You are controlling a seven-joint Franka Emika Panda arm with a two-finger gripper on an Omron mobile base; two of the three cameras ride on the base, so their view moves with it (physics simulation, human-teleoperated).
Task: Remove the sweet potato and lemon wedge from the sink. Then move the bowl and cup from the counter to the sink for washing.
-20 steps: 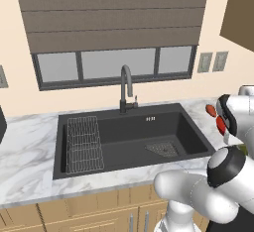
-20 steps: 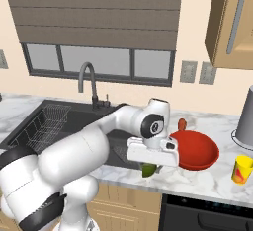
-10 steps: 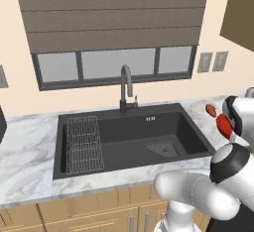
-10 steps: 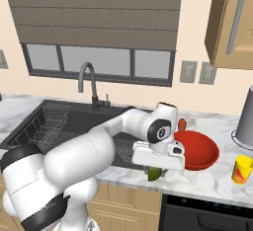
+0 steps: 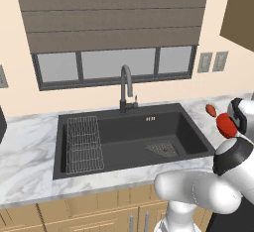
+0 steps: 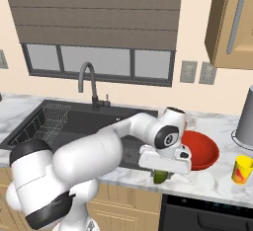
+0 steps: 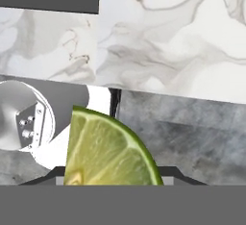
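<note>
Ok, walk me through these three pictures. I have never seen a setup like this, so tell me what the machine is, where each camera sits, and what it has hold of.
This is a rendered kitchen with a white robot arm on a driving base. Two cameras ride on the base behind the arm, one to its left and one to its right, both looking down over the dark sink set in a marble counter. The third camera sits on the hand and looks along the claw.

The claw holds a lemon wedge, the big green-yellow slice in the hand view; from the right it peeks out below the hand, at the counter's front edge, clear of the sink.

On the counter sit a red bowl, a yellow cup and a small orange-red sweet potato. The sink has a wire rack.
</note>
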